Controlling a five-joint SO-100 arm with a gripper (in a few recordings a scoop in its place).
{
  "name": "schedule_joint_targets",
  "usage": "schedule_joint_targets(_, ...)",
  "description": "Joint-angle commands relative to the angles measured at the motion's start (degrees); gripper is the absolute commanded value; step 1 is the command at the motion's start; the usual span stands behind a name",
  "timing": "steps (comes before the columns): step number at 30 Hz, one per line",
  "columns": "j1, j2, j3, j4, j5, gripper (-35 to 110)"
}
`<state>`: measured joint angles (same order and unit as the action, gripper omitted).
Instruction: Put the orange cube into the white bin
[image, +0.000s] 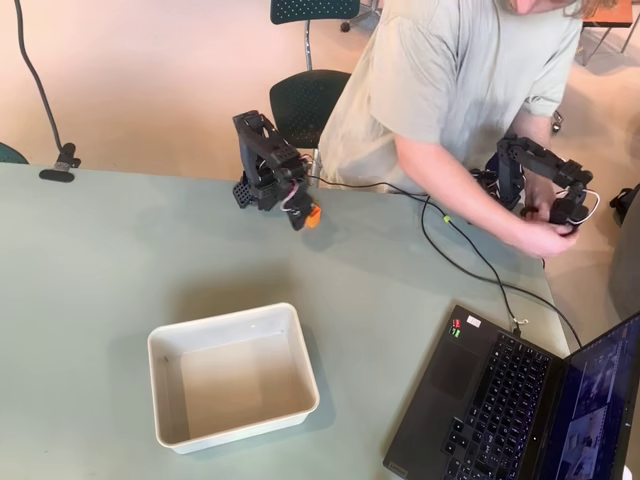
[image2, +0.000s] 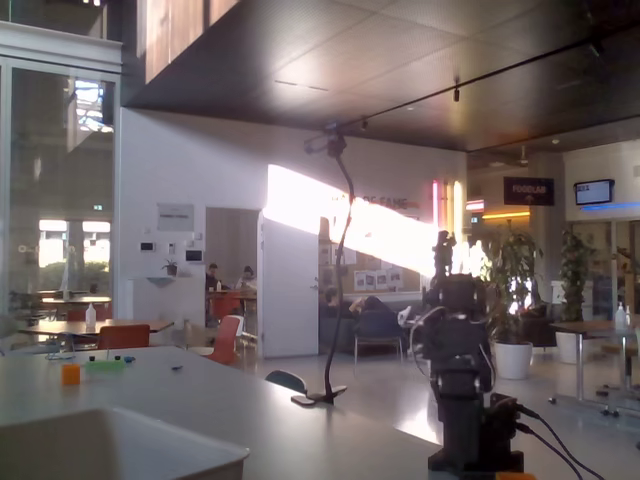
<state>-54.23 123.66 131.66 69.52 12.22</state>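
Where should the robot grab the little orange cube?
Probably from above, pinching two opposite flat sides of the orange cube. It is small and sits low at the tip of the gripper, so coming down over it looks easiest. I cannot tell if the fingers already hold it.

You could not tell from the overhead view whether the gripper (image: 304, 215) was clamped on the orange cube (image: 313, 215); the black fingers hid most of it and only a small orange bit showed. In the fixed view the white bin (image2: 120, 445) was cut off by the bottom edge, and the arm (image2: 462, 380) stood as a dark backlit shape, its gripper too dark to make out.
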Motion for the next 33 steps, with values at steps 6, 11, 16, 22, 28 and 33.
schedule_joint_targets(6, -13.36, -0.09, -2.46, 4.75, 8.70, -3)
schedule_joint_targets(11, -17.40, 0.18, -5.71, 9.23, 11.25, -3)
schedule_joint_targets(16, -17.49, -0.09, -13.18, 17.05, 11.25, -3)
schedule_joint_targets(22, -17.58, -1.67, -14.68, 20.04, 11.25, -3)
schedule_joint_targets(28, -17.58, -7.91, -14.94, 20.04, 11.25, -2)
schedule_joint_targets(33, -17.58, -9.49, -15.03, 20.39, 11.25, 6)
